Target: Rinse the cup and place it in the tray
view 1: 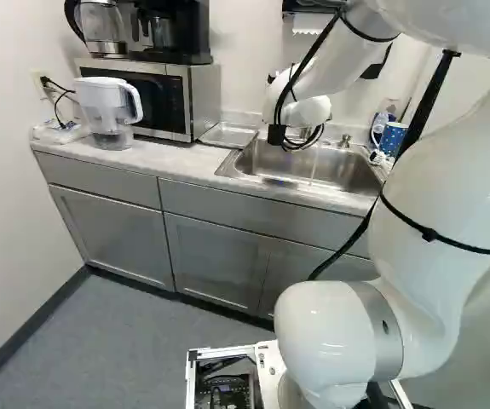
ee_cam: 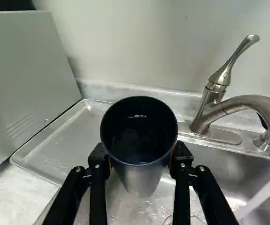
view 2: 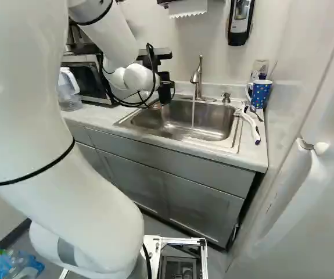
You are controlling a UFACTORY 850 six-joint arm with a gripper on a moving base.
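In the right base view my gripper (view 2: 165, 90) hangs over the sink's left part, mostly hidden by the wrist. The wrist view shows my gripper (ee_cam: 142, 161) shut on a dark cup (ee_cam: 142, 180), a finger on each side. The cup's mouth faces the camera, with glints inside that look like liquid. Beyond the cup, beside the microwave, the shallow metal tray (ee_cam: 64, 145) lies on the counter, also seen in the left base view as a tray (view 1: 227, 135). Water (view 2: 193, 113) runs from the faucet (view 2: 197, 81) into the sink (view 2: 213, 123), to one side of the cup.
A microwave (view 1: 181, 106) with a coffee maker on top and a water pitcher (view 1: 112, 115) stand left of the tray. Right of the sink are a blue dotted mug (view 2: 261, 93) and a white-handled brush (view 2: 251, 125). A soap dispenser (view 2: 239, 23) hangs on the wall.
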